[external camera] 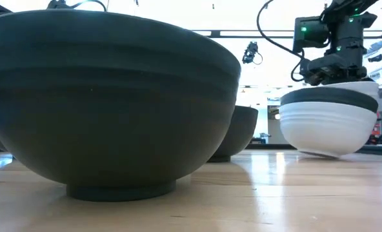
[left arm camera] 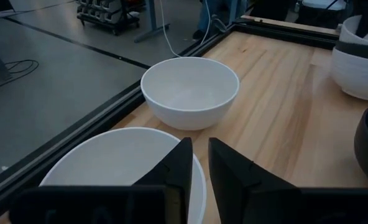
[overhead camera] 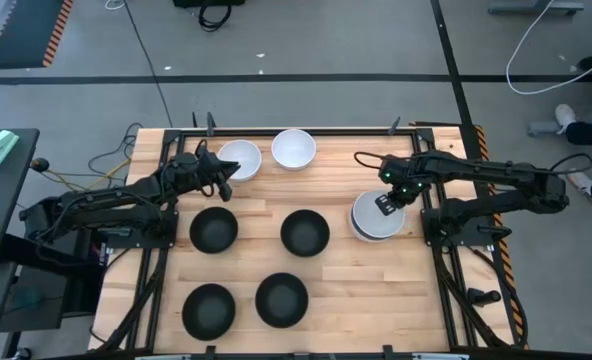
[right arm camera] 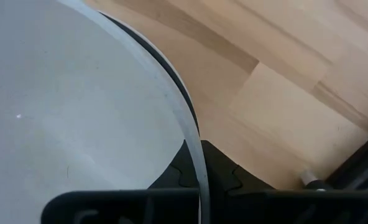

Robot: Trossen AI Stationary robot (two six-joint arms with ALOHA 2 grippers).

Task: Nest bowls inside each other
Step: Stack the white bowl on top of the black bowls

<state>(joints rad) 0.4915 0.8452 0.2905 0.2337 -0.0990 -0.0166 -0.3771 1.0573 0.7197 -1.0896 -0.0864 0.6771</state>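
The right gripper (overhead camera: 386,203) is clamped on the thin rim of a smooth white bowl (right arm camera: 66,112), one finger inside the rim and one outside. That bowl sits on top of a nested stack (external camera: 328,119) directly beneath the gripper: a white bowl at the bottom with faint ridges round its wall, a matte black rim band above it, then the white bowl being held. The stack rests slightly tilted on the pale, planked wooden surface (overhead camera: 336,195).

The left gripper (left arm camera: 196,171) hovers above a second white bowl (overhead camera: 239,158), its two dark wedge-shaped fingers nearly together with only a small empty gap between them. Just beyond this gripper stands another white bowl (left arm camera: 189,90), round, deep and glossy, close to the surface's dark metal edge.

Between the two grippers and nearer the front of the surface sit four black bowls, apart from one another in two rows: two closer (overhead camera: 214,230) (overhead camera: 304,232), two farther out (overhead camera: 208,309) (overhead camera: 281,299). In the low view the nearest black bowl (external camera: 110,96) shows a rounded wall and a short foot ring.
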